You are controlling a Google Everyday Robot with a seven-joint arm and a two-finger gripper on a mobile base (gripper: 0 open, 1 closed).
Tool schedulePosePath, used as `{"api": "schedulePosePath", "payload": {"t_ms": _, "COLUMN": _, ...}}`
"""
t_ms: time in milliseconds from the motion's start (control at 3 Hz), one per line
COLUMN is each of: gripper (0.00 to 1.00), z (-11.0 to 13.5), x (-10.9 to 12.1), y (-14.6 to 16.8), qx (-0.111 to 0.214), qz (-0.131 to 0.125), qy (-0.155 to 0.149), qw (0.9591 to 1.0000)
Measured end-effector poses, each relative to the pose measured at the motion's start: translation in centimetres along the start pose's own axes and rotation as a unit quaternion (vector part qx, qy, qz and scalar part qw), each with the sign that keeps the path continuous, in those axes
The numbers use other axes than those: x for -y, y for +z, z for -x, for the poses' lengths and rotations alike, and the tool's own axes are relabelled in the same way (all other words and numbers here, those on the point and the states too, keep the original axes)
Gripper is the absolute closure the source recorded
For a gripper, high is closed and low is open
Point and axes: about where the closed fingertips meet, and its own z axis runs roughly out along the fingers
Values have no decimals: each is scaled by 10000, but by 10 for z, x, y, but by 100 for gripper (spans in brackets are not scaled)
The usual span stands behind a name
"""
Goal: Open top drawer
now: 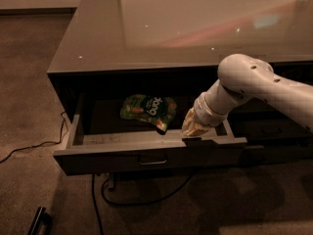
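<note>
The top drawer [122, 160] of the dark grey cabinet stands pulled out, its flat front carrying a small rectangular pull handle [152, 159] at the centre. Inside it lies a green snack bag [148, 110], near the middle. My gripper [194, 130] hangs from the white arm [254, 84] that reaches in from the right. It sits just inside the drawer, right of centre, down at the top edge of the drawer front. Its tip is yellowish and partly hidden behind that edge.
A glossy cabinet top [195, 28] spreads above the drawer. To the right is another stack of grey drawers [274, 131], partly behind the arm. Black cables [98, 199] trail over the carpet below the drawer, and a dark object [39, 222] lies at the bottom left.
</note>
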Motion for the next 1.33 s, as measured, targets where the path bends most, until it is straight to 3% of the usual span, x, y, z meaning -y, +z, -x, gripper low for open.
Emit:
{"api": "schedulePosePath", "payload": {"t_ms": 667, "gripper": 100, "z": 1, "x": 11, "y": 30, "qx": 21, "qz": 293, "qy": -57, "qw": 9996}}
{"api": "schedulePosePath", "payload": {"t_ms": 1333, "gripper": 100, "z": -17, "x": -8, "y": 74, "qx": -12, "qz": 875, "qy": 119, "qw": 9961}}
